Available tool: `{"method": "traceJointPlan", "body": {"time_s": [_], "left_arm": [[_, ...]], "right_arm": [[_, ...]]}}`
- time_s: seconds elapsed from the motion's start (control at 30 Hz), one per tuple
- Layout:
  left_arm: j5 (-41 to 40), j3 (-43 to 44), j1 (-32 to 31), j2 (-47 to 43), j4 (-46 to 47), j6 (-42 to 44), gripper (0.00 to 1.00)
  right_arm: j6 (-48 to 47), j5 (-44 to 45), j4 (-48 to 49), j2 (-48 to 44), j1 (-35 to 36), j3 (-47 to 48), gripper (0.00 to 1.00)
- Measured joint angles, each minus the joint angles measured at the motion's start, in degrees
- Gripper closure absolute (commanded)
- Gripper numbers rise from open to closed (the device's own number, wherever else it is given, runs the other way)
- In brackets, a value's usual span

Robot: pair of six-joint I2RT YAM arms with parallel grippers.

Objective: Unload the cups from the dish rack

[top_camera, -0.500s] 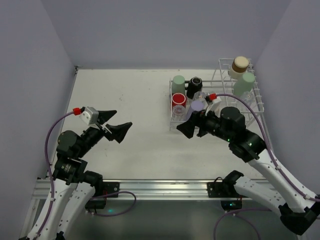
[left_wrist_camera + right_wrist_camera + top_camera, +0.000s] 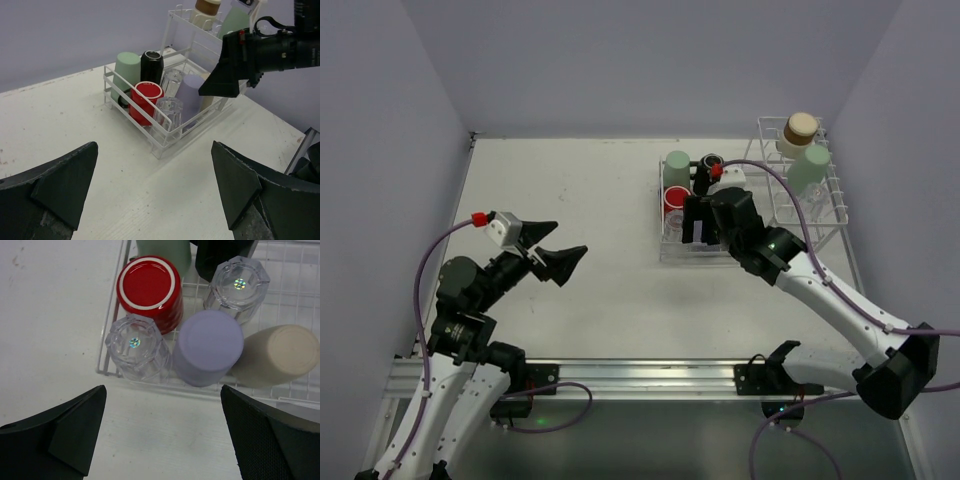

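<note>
White wire dish rack point(image 2: 159, 150), upturned assorted cups point(image 2: 210, 345)

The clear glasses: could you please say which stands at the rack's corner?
The faceted clear glass beside the red cup, at the white wire rack's corner; the other glass stands farther in.

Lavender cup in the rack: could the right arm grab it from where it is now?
Probably yes. The right gripper hangs open above the lavender cup, nothing covering it. A clear glass and a cream cup crowd its sides, so finger room looks tight.
</note>
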Motion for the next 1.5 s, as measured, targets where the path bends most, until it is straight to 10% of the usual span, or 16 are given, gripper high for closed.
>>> {"method": "traceJointPlan", "body": {"time_s": [0.5,0.73,0.97,1.3,1.5], "left_arm": [[1.5,0.0,0.0,2.1,0.0,0.0,0.0],[1.5,0.0,0.0,2.6,0.4,-0.5,0.0],[1.7,0.0,0.0,4.6,0.9,-1.3,0.0],[10.5,-0.3,0.0,12.7,8.9,-10.3,0.0],[17.1,-7.3,0.0,13.6,25.6,-25.7,0.08]], "right_arm": [[-0.9,5.4,3.5,13.9,-7.3,3.5,0.06],[-0.9,5.3,6.7,17.8,-8.5,3.6,0.23],[-1.4,5.6,7.8,18.8,-9.1,3.8,0.6],[-6.4,8.7,9.1,5.0,-3.7,6.3,0.62],[-0.4,-7.4,19.3,-10.0,-1.8,1.0,0.62]]}}
